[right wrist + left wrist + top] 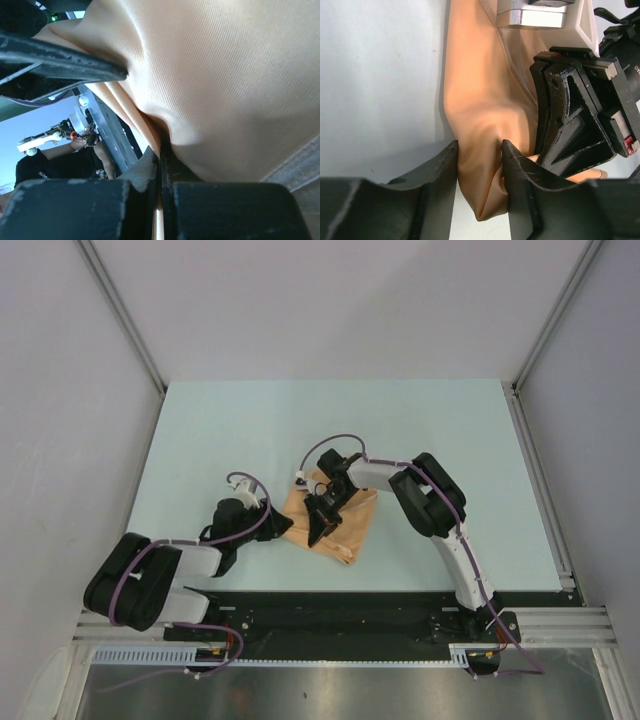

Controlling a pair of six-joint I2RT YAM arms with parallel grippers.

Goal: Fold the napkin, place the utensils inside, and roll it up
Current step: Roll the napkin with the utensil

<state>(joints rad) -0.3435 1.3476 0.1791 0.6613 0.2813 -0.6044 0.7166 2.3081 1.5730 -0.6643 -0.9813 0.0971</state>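
My left pincer [268, 524] [480, 147], black and two-fingered, is closing around a thick fold of the soft peach-orange cloth napkin [352, 527] [480, 90] [225, 75]; the cloth fills the gap between my left fingers, and a bunched corner hangs out just below their tips; the rest spreads away ahead of that pincer and to its right, lying on the pale blue-green table [250, 430]; further right, my right pincer [322, 522] [545, 157] [161, 160] is clamped tight on a thin layer of the same napkin, its jaws nearly meeting with only cloth between them, and it stands just beside the left one, almost touching it; above its fingers the fabric drapes in smooth folds; I judge this cloth light and quite limp, so it will sag and crease wherever neither pincer holds it; its slight sheen suggests it may slip from a shallow pinch; the stitched hem and the corners look like the surest places to hold, taken deep between the pads; no utensil shows in any view, and I cannot tell whether one lies under the cloth.
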